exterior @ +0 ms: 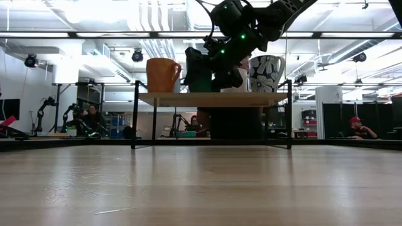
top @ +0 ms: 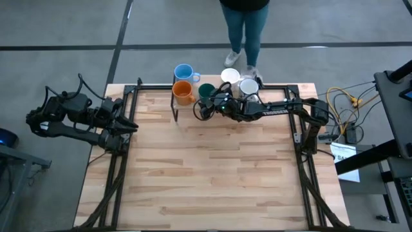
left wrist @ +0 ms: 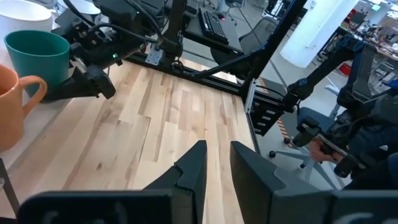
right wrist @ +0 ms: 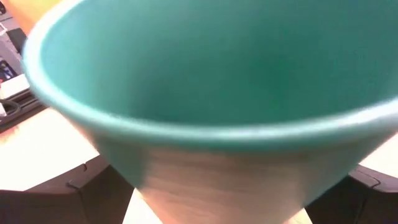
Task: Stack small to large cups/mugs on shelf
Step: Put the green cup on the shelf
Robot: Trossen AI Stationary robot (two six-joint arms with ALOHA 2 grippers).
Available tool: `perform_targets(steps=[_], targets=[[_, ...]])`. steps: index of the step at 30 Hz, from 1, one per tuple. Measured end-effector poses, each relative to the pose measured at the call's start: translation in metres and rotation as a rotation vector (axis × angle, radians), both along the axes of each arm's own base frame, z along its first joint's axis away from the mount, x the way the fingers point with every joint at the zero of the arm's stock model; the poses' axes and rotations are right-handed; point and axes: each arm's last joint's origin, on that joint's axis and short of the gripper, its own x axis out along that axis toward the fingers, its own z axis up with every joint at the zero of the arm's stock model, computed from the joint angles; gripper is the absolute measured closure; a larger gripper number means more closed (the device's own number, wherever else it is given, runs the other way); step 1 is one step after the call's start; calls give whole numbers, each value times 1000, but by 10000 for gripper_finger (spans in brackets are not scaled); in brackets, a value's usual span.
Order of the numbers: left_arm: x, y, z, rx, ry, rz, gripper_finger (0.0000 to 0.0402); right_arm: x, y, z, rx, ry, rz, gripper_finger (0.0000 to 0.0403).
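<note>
The desk (top: pixel 212 174) carried the shelf (top: pixel 270 87) along its far edge. The right gripper (top: pixel 207 106) reached over it, fingers spread wide on either side of the dark green cup (top: pixel 206 91), just beside the orange mug (top: pixel 183 93). The blue mug (top: pixel 184 71) and two white mugs (top: pixel 239 82) stood near. The left gripper (top: pixel 126 123) waited at the desk's left edge, fingers slightly apart.
</note>
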Motion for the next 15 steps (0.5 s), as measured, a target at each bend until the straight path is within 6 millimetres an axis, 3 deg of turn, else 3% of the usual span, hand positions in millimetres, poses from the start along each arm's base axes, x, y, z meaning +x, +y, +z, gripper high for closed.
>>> perform_targets(steps=[15], targets=[[-1,0,0,-7,-1,-18,345,-1,0,-2,22,5,-13,32]])
